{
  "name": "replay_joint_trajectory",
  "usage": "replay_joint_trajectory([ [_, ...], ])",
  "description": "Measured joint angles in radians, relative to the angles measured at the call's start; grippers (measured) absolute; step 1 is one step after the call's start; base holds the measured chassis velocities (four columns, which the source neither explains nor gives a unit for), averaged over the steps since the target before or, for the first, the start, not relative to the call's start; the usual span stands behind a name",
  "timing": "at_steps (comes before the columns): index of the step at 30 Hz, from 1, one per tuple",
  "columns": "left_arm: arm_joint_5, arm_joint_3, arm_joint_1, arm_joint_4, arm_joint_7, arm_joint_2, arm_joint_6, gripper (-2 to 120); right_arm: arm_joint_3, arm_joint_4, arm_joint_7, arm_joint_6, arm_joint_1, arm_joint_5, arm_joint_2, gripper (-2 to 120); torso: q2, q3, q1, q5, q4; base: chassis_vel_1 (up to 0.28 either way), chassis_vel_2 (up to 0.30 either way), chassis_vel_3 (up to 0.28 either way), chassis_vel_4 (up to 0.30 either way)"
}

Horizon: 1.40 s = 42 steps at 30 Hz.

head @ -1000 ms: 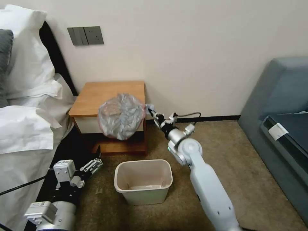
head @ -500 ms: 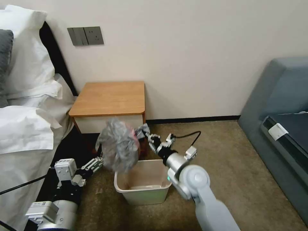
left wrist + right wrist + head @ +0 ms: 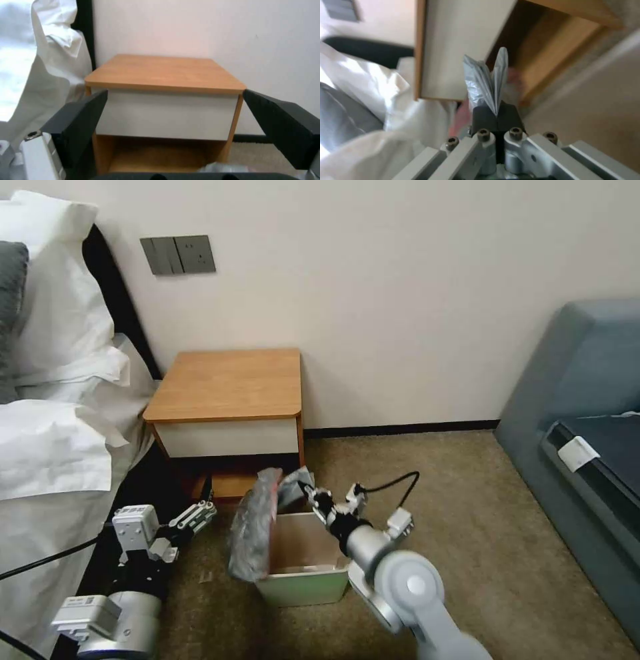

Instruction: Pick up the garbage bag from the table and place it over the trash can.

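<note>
The garbage bag (image 3: pixel 252 528), crinkled grey plastic with a pinkish rim, hangs bunched over the left rim of the trash can (image 3: pixel 303 575) on the carpet. My right gripper (image 3: pixel 308 492) is above the bin's back edge, shut on a corner of the bag; in the right wrist view a folded flap of the bag (image 3: pixel 486 80) sticks out from the shut right gripper (image 3: pixel 495 113). My left gripper (image 3: pixel 199 512) hovers low to the left of the bin, open and holding nothing. The table (image 3: pixel 227 383) stands behind the bin with a bare top. The left gripper (image 3: pixel 175 93) faces the table (image 3: pixel 166 72).
A bed with white linen (image 3: pixel 53 447) lies close on the left, beside my left arm. A grey sofa (image 3: pixel 587 413) stands at the right. Open carpet (image 3: pixel 467 500) lies between bin and sofa. A black cable (image 3: pixel 393 483) loops from my right wrist.
My right gripper has carried the bag down from in front of the table to the trash can, where the bag now drapes over the left rim. The left arm has barely moved.
</note>
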Motion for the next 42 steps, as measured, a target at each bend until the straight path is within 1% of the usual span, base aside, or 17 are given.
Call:
replay_joint_trajectory([
  [10, -0.005, 0.003, -0.02, 0.0, -0.003, 0.006, -0.008, 100, 0.008, 0.026, -0.038, -0.012, -0.097, -0.123, -0.03, 0, 0.0, 0.0, 0.0, 0.0, -0.0001, 0.0, 0.0, 0.0, 0.0],
  [13, -0.006, 0.006, -0.026, 0.0, -0.003, 0.01, -0.009, 100, 0.013, 0.031, -0.041, -0.029, -0.107, -0.155, -0.033, 5, 0.0, 0.0, 0.0, 0.0, -0.0002, 0.0, 0.0, 0.0, 0.0],
  [17, -0.006, 0.009, -0.032, 0.0, -0.004, 0.014, -0.012, 100, 0.021, 0.061, -0.003, -0.106, -0.108, -0.21, -0.045, 24, 0.0, 0.0, 0.0, 0.0, -0.0001, 0.0, 0.0, 0.0, 0.0],
  [18, -0.006, 0.009, -0.032, 0.0, -0.004, 0.014, -0.012, 100, 0.021, 0.061, -0.003, -0.106, -0.108, -0.21, -0.045, 24, 0.0, 0.0, 0.0, 0.0, -0.0001, 0.0, 0.0, 0.0, 0.0],
  [19, -0.006, 0.011, -0.034, 0.0, -0.004, 0.016, -0.013, 100, 0.018, 0.08, 0.058, -0.135, -0.1, -0.207, -0.049, 32, 0.0, 0.0, 0.0, -0.0001, -0.0002, 0.0, 0.0, 0.0, 0.0],
  [22, -0.006, 0.011, -0.035, 0.0, -0.004, 0.016, -0.014, 100, 0.008, 0.092, 0.136, -0.148, -0.085, -0.203, -0.05, 40, 0.0, 0.0, 0.0, -0.0001, -0.0001, 0.0, 0.0, 0.0, 0.0],
  [24, -0.006, 0.011, -0.035, 0.0, -0.004, 0.016, -0.014, 100, 0.008, 0.092, 0.136, -0.148, -0.085, -0.203, -0.05, 40, 0.0, 0.0, 0.0, -0.0001, -0.0001, 0.0, 0.0, 0.0, 0.0],
  [25, -0.006, 0.011, -0.042, 0.0, -0.012, 0.015, -0.025, 100, -0.005, 0.098, 0.21, -0.152, -0.07, -0.205, -0.049, 52, 0.0, 0.0, 0.0, -0.0001, -0.0002, 0.0, 0.0, 0.0, 0.0],
  [27, -0.006, 0.011, -0.042, 0.0, -0.012, 0.015, -0.025, 100, -0.005, 0.098, 0.21, -0.152, -0.07, -0.205, -0.049, 52, 0.0, 0.0, 0.0, -0.0001, -0.0002, 0.0, 0.0, 0.0, 0.0],
  [29, -0.006, 0.011, -0.045, 0.0, -0.017, 0.013, -0.032, 100, -0.015, 0.133, 0.382, -0.148, -0.036, -0.084, -0.038, 68, 0.0, 0.0, 0.0, -0.0001, -0.0001, 0.0, 0.0, 0.0, 0.0],
  [31, -0.006, 0.011, -0.045, 0.0, -0.017, 0.013, -0.032, 100, -0.015, 0.133, 0.382, -0.148, -0.036, -0.084, -0.038, 68, 0.0, 0.0, 0.0, -0.0001, -0.0001, 0.0, 0.0, 0.0, 0.0],
  [32, -0.006, 0.011, -0.046, 0.0, -0.017, 0.012, -0.034, 100, -0.008, 0.15, 0.466, -0.137, -0.014, 0.003, -0.026, 76, 0.0, 0.0, 0.0, -0.0001, -0.0001, 0.0, 0.0, 0.0, 0.0],
  [33, -0.006, 0.011, -0.046, 0.0, -0.017, 0.012, -0.034, 100, -0.008, 0.15, 0.466, -0.137, -0.014, 0.003, -0.026, 76, 0.0, 0.0, 0.0, -0.0001, -0.0001, 0.0, 0.0, 0.0, 0.0],
  [34, -0.006, 0.011, -0.048, 0.0, -0.018, 0.012, -0.037, 100, -0.004, 0.16, 0.514, -0.123, 0.001, 0.044, -0.018, 82, 0.0, 0.0, 0.0, -0.0001, -0.0001, 0.0, 0.0, 0.0, 0.0],
  [35, -0.006, 0.011, -0.048, 0.0, -0.018, 0.012, -0.037, 100, -0.004, 0.16, 0.514, -0.123, 0.001, 0.044, -0.018, 82, 0.0, 0.0, 0.0, -0.0001, -0.0001, 0.0, 0.0, 0.0, 0.0],
  [39, -0.003, 0.011, -0.05, 0.0, -0.019, 0.01, -0.037, 100, 0.013, 0.189, 0.521, -0.108, -0.004, 0.058, -0.016, 99, 0.0, 0.0, 0.0, -0.0001, -0.0001, 0.0, 0.0, 0.0, 0.0],
  [42, -0.003, 0.011, -0.05, 0.0, -0.019, 0.01, -0.037, 100, 0.013, 0.189, 0.521, -0.108, -0.004, 0.058, -0.016, 99, 0.0, 0.0, 0.0, -0.0001, -0.0001, 0.0, 0.0, 0.0, 0.0],
])
